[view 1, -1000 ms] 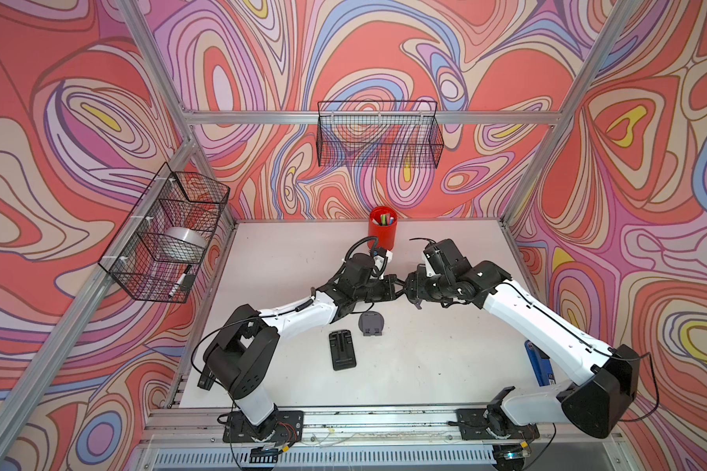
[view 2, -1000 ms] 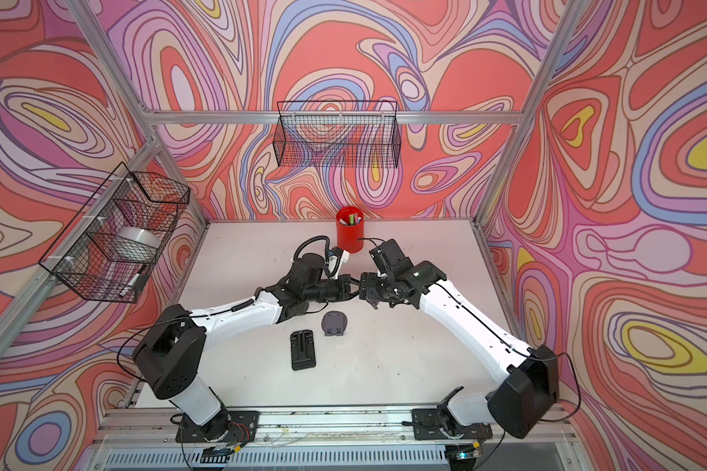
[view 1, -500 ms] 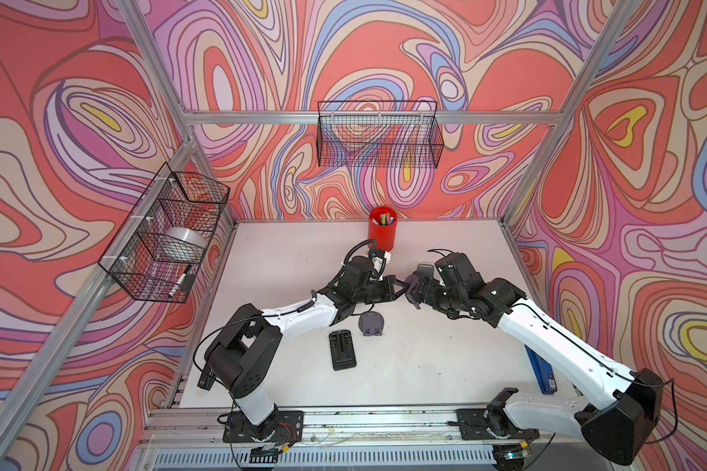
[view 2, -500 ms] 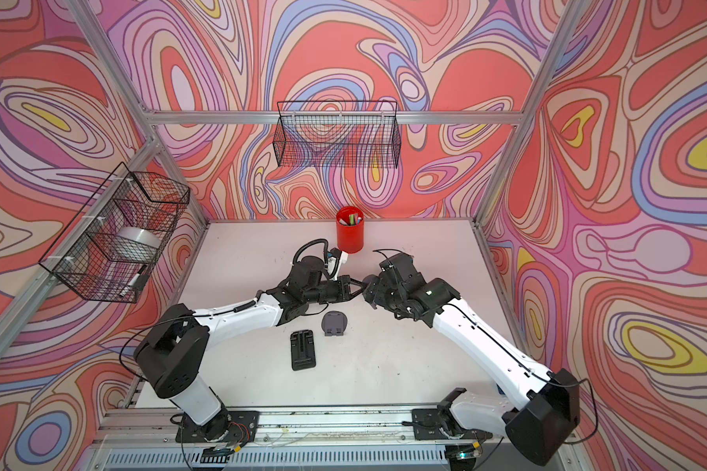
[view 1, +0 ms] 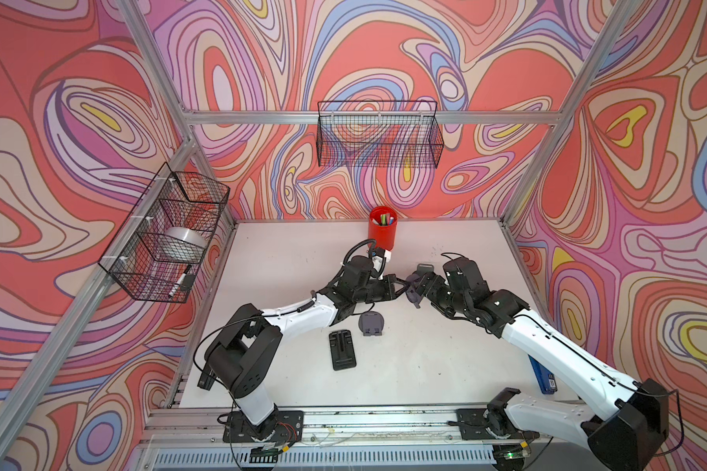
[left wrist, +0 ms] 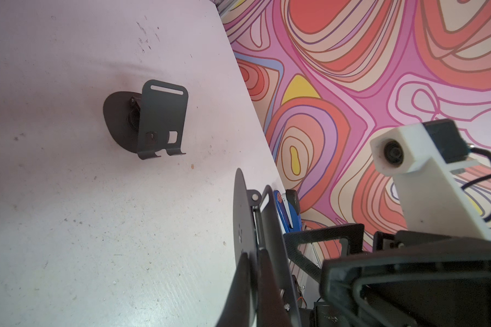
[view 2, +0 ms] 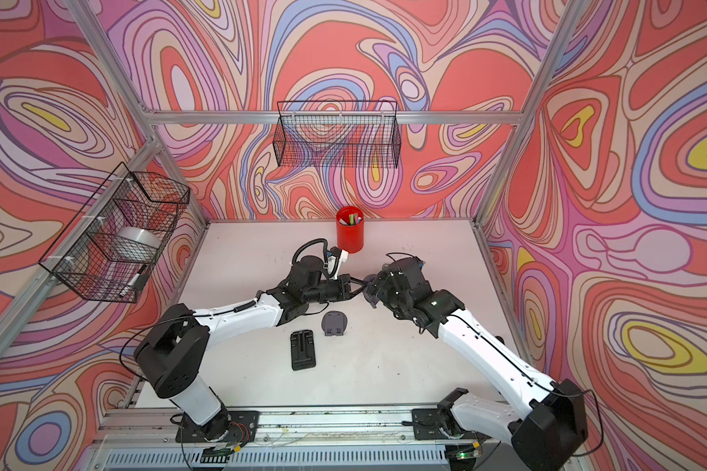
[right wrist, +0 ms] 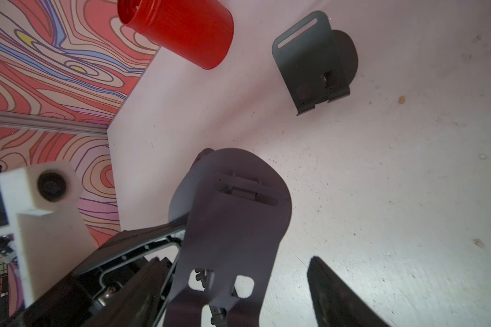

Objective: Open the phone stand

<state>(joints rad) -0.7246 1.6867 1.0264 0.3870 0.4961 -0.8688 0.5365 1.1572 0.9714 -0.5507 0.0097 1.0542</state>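
Note:
A grey phone stand (view 1: pixel 415 286) (view 2: pixel 370 288) hangs above the table's middle, between both arms. My left gripper (view 1: pixel 402 285) (left wrist: pixel 255 271) is shut on the edge of its round base (left wrist: pixel 242 215). The right gripper (view 1: pixel 422 283) (right wrist: pixel 238 297) faces it from the other side and is open. The stand's flat plate (right wrist: pixel 233 226) lies between the right jaws, with a clear gap to one fingertip (right wrist: pixel 332 283). In the left wrist view the plate stands only slightly away from the base.
Another grey stand (view 1: pixel 371 324) (left wrist: pixel 153 121) (right wrist: pixel 312 62) lies folded on the white table (view 1: pixel 282 265), below the grippers. A flat black holder (view 1: pixel 342 350) lies in front of it. A red pen cup (view 1: pixel 382 228) stands at the back, a blue object (view 1: pixel 541 375) at the right edge.
The right arm's elbow has swung out to the right and lower, while its gripper stayed at the stand and its jaws widened a little. The left arm has hardly moved.

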